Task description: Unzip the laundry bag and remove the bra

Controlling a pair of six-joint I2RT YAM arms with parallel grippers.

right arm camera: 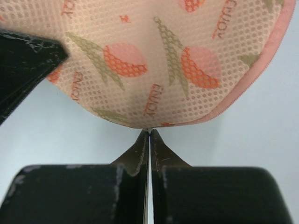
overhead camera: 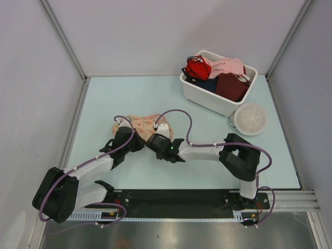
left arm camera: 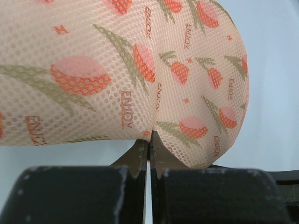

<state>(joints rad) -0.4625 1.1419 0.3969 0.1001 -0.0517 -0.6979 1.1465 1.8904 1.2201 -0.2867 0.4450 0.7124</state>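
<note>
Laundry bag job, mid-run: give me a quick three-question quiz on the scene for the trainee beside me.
1. True or false: the laundry bag is inside the white bin.
2. Where is the round mesh disc? A) in the bin B) on the table beside the bin C) under the left arm
3. Fill in: in their wrist views, the left pincer and right pincer both have jaws ____, with tips at the bag's edge.
Key: 1 false, it lies on the table at both pincers; 2 B; 3 shut.
</note>
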